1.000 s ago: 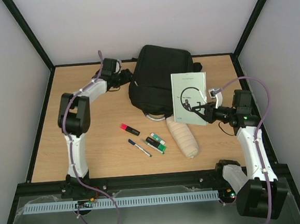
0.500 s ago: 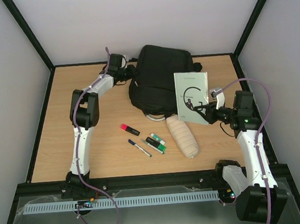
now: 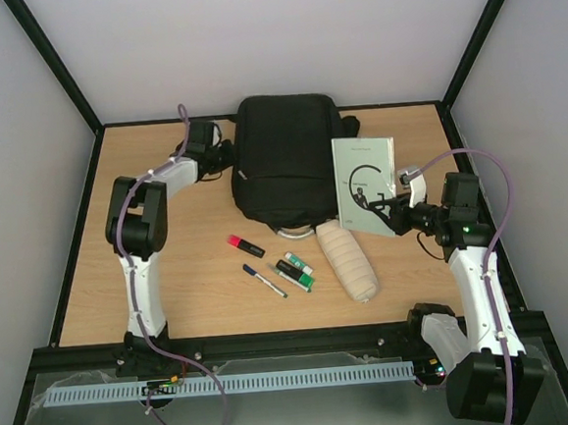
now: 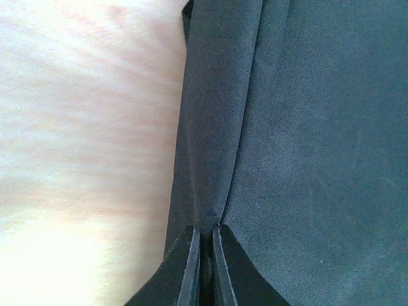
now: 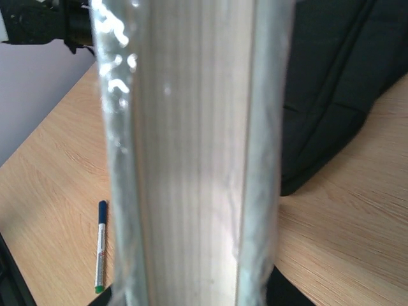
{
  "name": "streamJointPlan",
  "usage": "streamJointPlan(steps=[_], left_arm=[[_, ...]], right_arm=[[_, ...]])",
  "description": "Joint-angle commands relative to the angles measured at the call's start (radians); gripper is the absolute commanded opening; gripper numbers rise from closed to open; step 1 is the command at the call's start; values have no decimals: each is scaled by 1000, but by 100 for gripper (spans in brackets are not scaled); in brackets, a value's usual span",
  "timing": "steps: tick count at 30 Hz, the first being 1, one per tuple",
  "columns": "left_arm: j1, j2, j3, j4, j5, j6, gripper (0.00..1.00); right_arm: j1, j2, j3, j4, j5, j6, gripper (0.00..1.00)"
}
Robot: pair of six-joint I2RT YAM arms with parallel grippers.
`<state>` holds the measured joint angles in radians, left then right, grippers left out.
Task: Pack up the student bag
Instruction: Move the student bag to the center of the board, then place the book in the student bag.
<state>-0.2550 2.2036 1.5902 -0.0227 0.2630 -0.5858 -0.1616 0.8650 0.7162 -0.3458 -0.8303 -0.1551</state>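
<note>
The black student bag (image 3: 285,158) lies flat at the back middle of the table. At its left edge my left gripper (image 3: 225,158) is shut on a fold of its fabric. In the left wrist view the jaws pinch that black fold (image 4: 206,233), and the bag's cloth (image 4: 306,127) fills the right side. My right gripper (image 3: 394,210) is shut on the lower right corner of a pale book (image 3: 365,181), held upright just right of the bag. The book's page edge (image 5: 191,159) fills the right wrist view, with the bag (image 5: 331,83) behind it.
A beige pencil case (image 3: 348,259) lies in front of the bag. Left of it lie a red marker (image 3: 245,245), a blue-capped pen (image 3: 265,281) and green markers (image 3: 295,272). The pen (image 5: 101,245) also shows in the right wrist view. Black frame rails edge the table.
My left gripper has closed on the bag's left edge, and the bag has shifted to the left. The book rose slightly a second ago and has held still since.
</note>
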Motion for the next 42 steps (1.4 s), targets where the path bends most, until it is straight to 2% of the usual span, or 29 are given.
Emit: streamJointPlan(steps=[1, 7, 9, 10, 12, 13, 16, 19, 21, 25, 27, 31, 37, 39, 41, 42], left_arm=[[74, -123, -163, 9, -71, -12, 2], [160, -267, -388, 26, -168, -26, 2], [184, -310, -446, -5, -240, -65, 5], [190, -337, -479, -1, -256, -80, 13], [189, -384, -525, -13, -271, -105, 38], [183, -403, -536, -29, -280, -110, 46], [154, -479, -530, -119, -351, -110, 59], [111, -585, -498, -222, -397, -65, 64], [64, -625, -435, -300, -345, 20, 65], [-94, -623, -299, -466, -333, 284, 66], [-163, -608, -282, -521, -364, 354, 65], [-279, -528, -250, -667, -494, 396, 65], [-365, -523, -295, -690, -467, 442, 65], [-391, -520, -299, -711, -459, 464, 67], [-426, -501, -300, -742, -507, 482, 74], [-442, -490, -301, -754, -527, 491, 74]], right_arm=[[0, -30, 8, 74, -54, -24, 1], [0, -34, 8, 73, -70, -20, 1], [-1, -29, 7, 75, -75, -14, 1], [0, -26, 6, 74, -77, -14, 1], [0, -21, 9, 71, -80, -14, 1], [0, -20, 9, 70, -80, -14, 1], [0, -19, 11, 68, -81, -16, 1], [0, -20, 11, 65, -82, -19, 1], [0, -22, 12, 61, -81, -23, 1], [0, -21, 14, 58, -85, -27, 1], [0, -18, 15, 58, -91, -27, 1], [0, -14, 16, 49, -90, -31, 1], [0, -11, 15, 47, -94, -35, 1], [0, -4, 17, 46, -101, -35, 1], [0, 1, 20, 40, -106, -37, 1], [0, 3, 20, 38, -108, -38, 1]])
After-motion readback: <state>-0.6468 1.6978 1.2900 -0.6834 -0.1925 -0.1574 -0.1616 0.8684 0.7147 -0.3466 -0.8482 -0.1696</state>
